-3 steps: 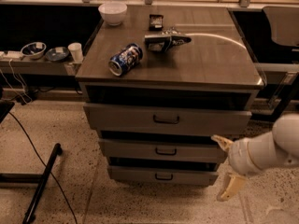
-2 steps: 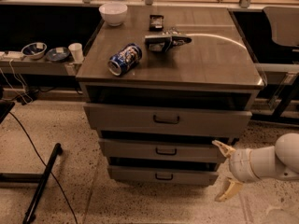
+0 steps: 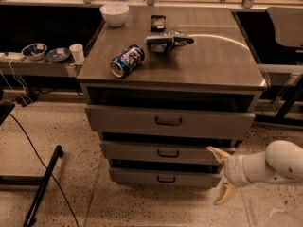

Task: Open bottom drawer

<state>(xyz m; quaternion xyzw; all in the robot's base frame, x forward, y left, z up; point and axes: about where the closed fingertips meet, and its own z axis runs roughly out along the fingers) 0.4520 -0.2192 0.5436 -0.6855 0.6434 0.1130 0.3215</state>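
Just right of the bottom drawer (image 3: 165, 178) — gripper (image 3: 220, 174), splayed wide.

Smooth white rounded arm (image 3: 281, 163), ribbed white wrist collar, gripper (image 3: 221, 174) low at the right, two pale yellow pointed fingers (image 3: 218, 152) spread wide

I have the tool (image 3: 220, 174) at four o'clock in my view, just beside the three o'clock end of the bottom drawer (image 3: 165, 177). One finger reaches up level with the middle drawer (image 3: 168, 152), the other hangs lower. The top drawer (image 3: 169, 121) sits above both, under the desk (image 3: 222, 60). On the desk, a bowl (image 3: 114, 14) lies at eleven o'clock, a can (image 3: 127, 60) on its side at nine, and a small flat item (image 3: 158, 22) at twelve. Off the desk at nine o'clock, a shelf (image 3: 28, 67) carries a cup (image 3: 76, 52).
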